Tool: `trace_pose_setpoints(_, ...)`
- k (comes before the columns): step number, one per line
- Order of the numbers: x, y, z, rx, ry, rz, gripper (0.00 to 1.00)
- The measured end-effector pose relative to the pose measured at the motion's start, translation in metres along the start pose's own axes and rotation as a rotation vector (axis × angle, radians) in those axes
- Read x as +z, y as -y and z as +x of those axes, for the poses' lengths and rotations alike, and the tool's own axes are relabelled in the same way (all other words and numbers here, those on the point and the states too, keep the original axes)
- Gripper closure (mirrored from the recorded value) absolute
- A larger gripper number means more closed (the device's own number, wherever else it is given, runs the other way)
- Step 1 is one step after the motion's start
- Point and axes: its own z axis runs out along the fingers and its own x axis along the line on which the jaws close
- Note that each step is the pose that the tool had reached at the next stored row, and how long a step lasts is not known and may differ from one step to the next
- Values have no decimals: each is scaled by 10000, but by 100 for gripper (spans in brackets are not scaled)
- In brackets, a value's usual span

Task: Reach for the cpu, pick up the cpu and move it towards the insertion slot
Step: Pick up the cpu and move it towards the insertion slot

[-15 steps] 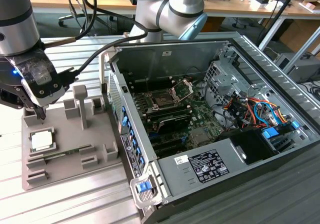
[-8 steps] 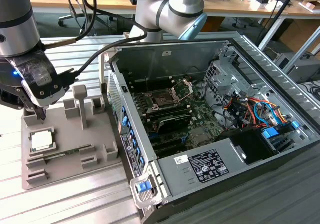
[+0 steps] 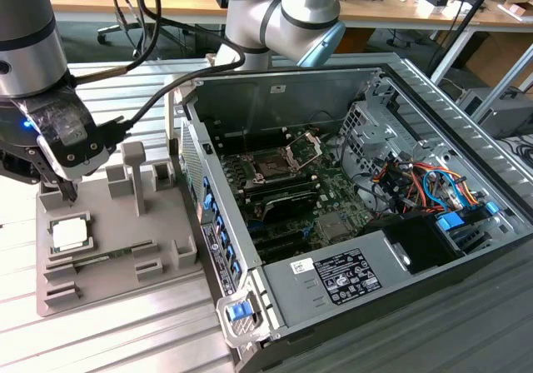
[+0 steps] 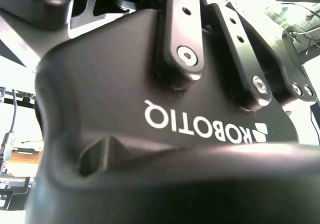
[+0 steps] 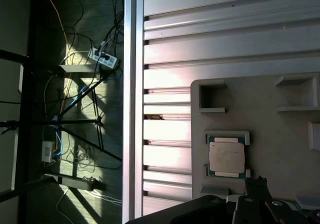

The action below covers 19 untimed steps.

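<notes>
The cpu (image 3: 68,234) lies flat in a square recess at the left side of the grey tray (image 3: 125,248), silver face up. In the first wrist view the cpu (image 5: 226,156) rests in the same tray (image 5: 280,114). My gripper (image 3: 68,194) hangs over the tray just behind the cpu, a little above it and holding nothing. Its black housing (image 4: 150,109) is close up in the second wrist view. The insertion slot (image 3: 273,166), a dark square socket with a shiny frame, sits on the motherboard inside the open computer case, far to the exterior view's right of the gripper.
The case's raised side wall (image 3: 208,215) stands between the tray and the motherboard. Grey upright posts (image 3: 133,169) rise from the tray beside the gripper. Coloured cables (image 3: 416,181) fill the case's right end. In the first wrist view the slatted table's edge (image 5: 132,109) drops to a floor with cables.
</notes>
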Motion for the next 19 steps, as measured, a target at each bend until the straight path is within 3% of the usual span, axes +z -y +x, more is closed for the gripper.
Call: trace_pose_setpoints(19,47,2,0,-1,-1,0,89)
